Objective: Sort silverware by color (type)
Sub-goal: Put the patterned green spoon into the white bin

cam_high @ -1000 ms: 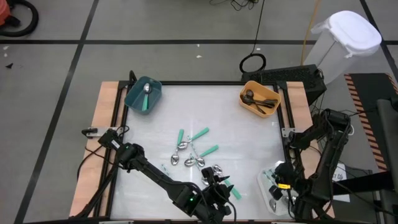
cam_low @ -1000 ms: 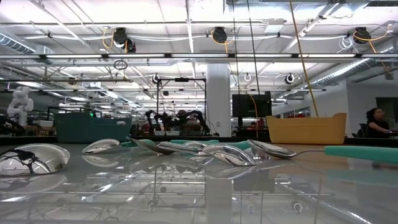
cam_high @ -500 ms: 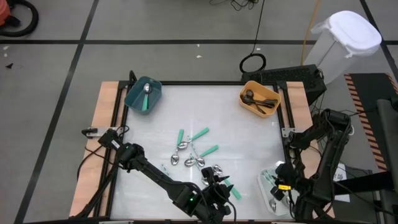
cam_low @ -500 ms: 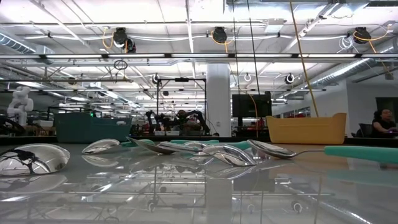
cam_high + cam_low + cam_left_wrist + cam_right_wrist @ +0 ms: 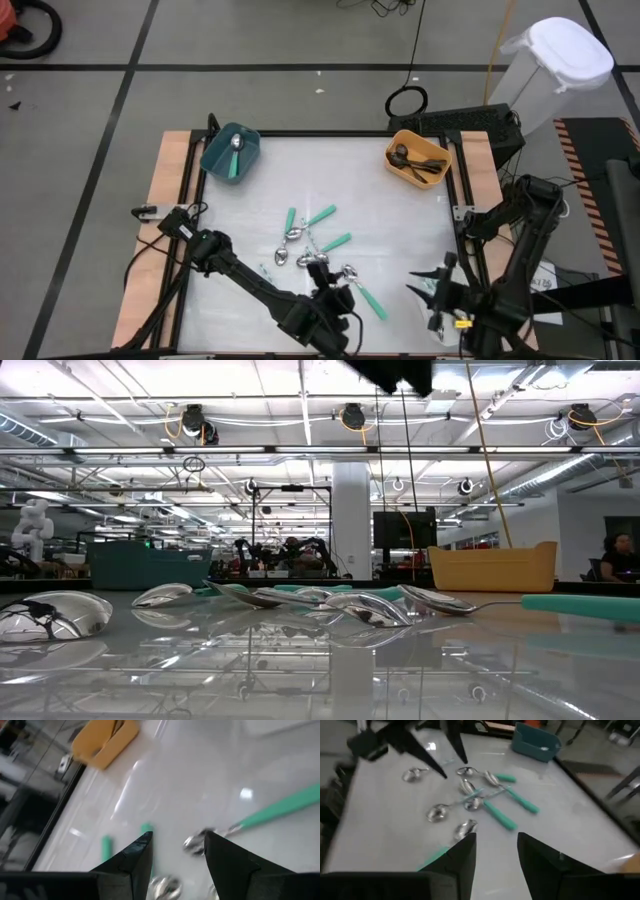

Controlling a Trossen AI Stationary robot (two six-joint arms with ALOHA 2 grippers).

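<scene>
Shiny metal spoons [image 5: 318, 255] with teal plastic handles lie on the glossy white counter [image 5: 400, 215], beyond both grippers' spread, empty fingers [image 5: 135, 857].

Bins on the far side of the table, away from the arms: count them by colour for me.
Teal bin: 1
Orange bin: 1
Total: 2

Overhead straight down; low level across table [image 5: 400, 200]; wrists close.
</scene>
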